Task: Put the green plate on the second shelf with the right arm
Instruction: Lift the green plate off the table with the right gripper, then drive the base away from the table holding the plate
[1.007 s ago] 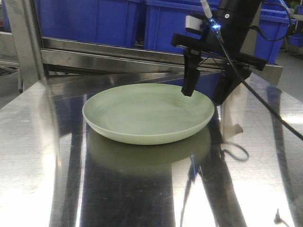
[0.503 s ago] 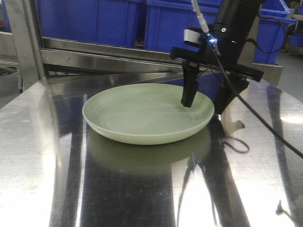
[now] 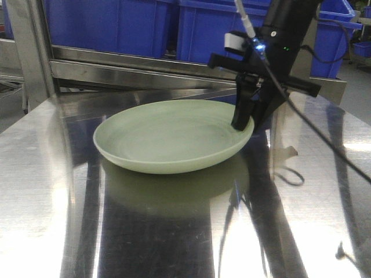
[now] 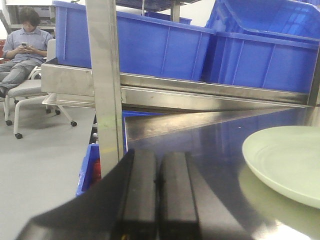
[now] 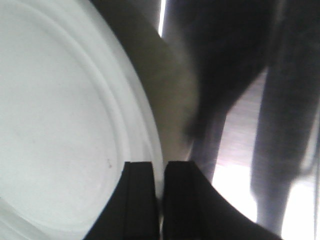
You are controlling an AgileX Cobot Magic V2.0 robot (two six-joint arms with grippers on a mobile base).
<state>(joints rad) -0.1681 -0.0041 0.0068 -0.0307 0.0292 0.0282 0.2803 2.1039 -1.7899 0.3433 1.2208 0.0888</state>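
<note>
The green plate lies on the steel table, its right side tilted up off the surface. My right gripper is shut on the plate's right rim, one finger inside the plate and one outside. The right wrist view shows the pale plate filling the left, its rim pinched between the black fingers of the right gripper. My left gripper is shut on nothing, high over the table's left part; the plate sits to its right. A steel shelf runs behind the table.
Blue plastic bins stand on the shelf behind the table, and more bins show in the left wrist view. A steel upright post rises at the table's far left. A person sits on a chair beyond. A black cable trails from the right arm.
My right gripper came down and closed on the plate's right rim. The plate slid a little to the left and its right edge lifted.
</note>
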